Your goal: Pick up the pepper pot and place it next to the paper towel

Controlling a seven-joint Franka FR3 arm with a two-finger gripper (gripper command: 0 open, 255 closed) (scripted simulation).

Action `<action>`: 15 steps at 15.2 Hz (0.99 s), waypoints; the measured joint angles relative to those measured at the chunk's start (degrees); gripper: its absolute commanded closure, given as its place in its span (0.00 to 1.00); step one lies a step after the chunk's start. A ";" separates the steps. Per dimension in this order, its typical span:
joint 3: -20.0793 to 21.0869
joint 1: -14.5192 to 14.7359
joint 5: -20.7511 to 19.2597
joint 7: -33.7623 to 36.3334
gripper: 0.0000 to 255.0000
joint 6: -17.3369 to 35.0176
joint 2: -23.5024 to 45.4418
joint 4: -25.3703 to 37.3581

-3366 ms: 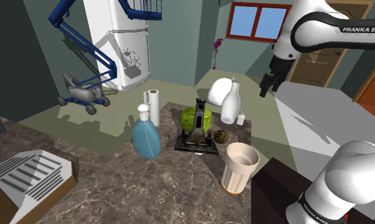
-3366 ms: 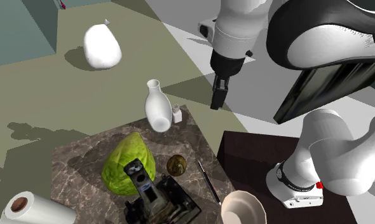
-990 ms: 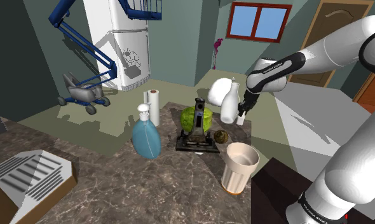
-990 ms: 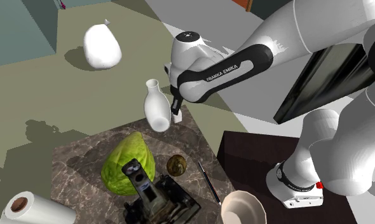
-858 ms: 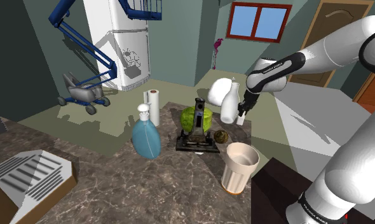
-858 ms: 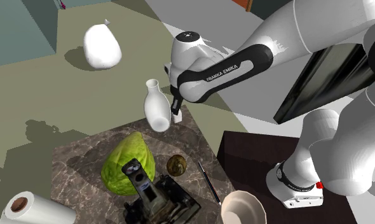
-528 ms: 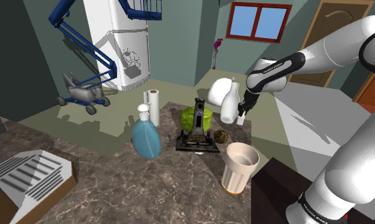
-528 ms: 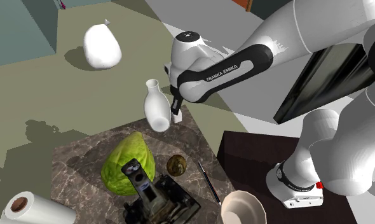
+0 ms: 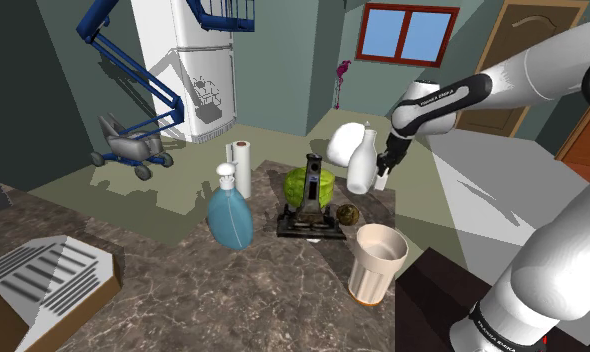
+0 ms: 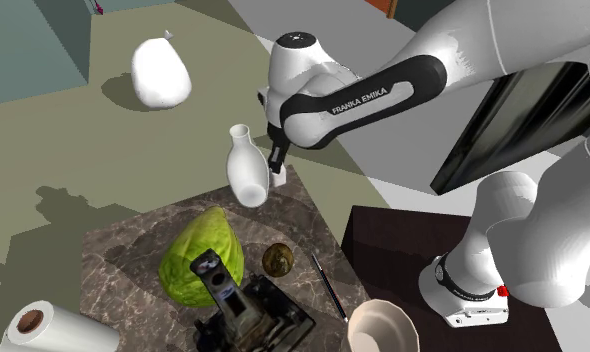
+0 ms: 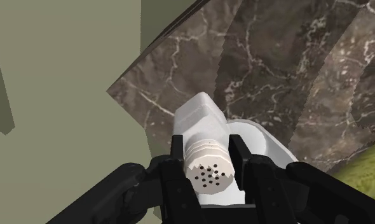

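So the grab part is looking done to me. The gripper (image 11: 207,150) is clamping the pepper pot (image 11: 206,167) right now. In the wrist view both black fingers (image 11: 177,153) are pressing on the sides of the little white shaker just under its perforated cap, no gap showing.

The pot is sitting at the far corner of the marble table (image 9: 183,290), just beside the white vase (image 9: 361,162). I can't tell if the bottom of the pot is actually off the marble or only touching it, the angles aren't giving that away.

What's left is basically the whole carry. The paper towel roll (image 9: 241,166) is standing upright well away, over toward the shoulder view's left along the far edge of the table. The head of cabbage (image 9: 299,184) and the dark microscope (image 9: 311,198) are sitting in between, with the blue bottle (image 9: 229,216) close to the roll on the near side.

My guess is the arm is going to need a clean lift first, since the vase is so close it could get knocked. After that it's crossing above the clutter and setting the pot down in the open spot beside the roll.
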 measured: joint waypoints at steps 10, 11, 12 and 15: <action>0.59 -0.13 -1.58 1.41 1.00 -7.91 -3.67 4.44; 0.66 -0.12 -1.64 1.51 1.00 -8.57 -3.87 4.91; 0.72 -0.15 -1.80 1.63 1.00 -9.31 -4.31 5.23; 1.00 -0.11 -2.10 2.04 1.00 -11.97 -5.20 7.03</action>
